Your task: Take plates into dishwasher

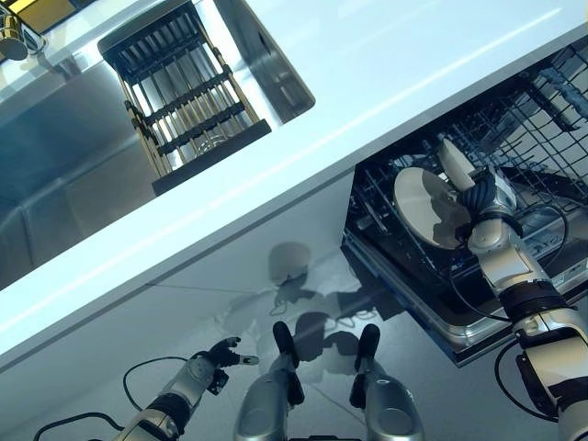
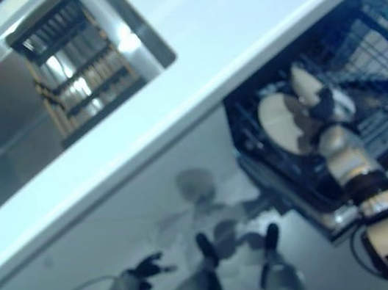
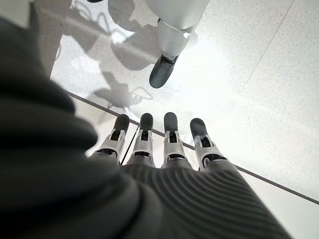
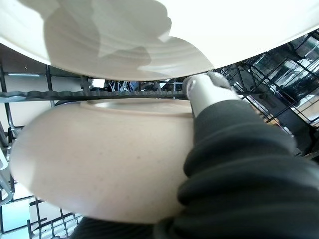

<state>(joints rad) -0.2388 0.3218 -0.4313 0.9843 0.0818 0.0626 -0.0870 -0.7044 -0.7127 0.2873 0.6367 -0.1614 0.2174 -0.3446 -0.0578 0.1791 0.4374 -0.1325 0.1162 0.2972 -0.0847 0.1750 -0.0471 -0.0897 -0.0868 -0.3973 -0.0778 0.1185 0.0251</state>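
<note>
My right hand (image 1: 480,200) reaches into the pulled-out dishwasher rack (image 1: 542,119) and is shut on a round beige plate (image 1: 427,204), held on edge among the wires. In the right wrist view the thumb (image 4: 204,89) lies over the rim of this plate (image 4: 99,169). A second, paler plate (image 1: 454,162) stands in the rack just behind it and fills the upper part of the right wrist view (image 4: 124,30). My left hand (image 1: 220,354) hangs low over the floor, open and empty, its fingers (image 3: 154,134) straight.
A white countertop (image 1: 367,83) runs across above the dishwasher. A steel sink (image 1: 55,165) to the left holds a dark slatted drying rack (image 1: 184,92). The open dishwasher door (image 1: 432,312) juts out over the glossy floor.
</note>
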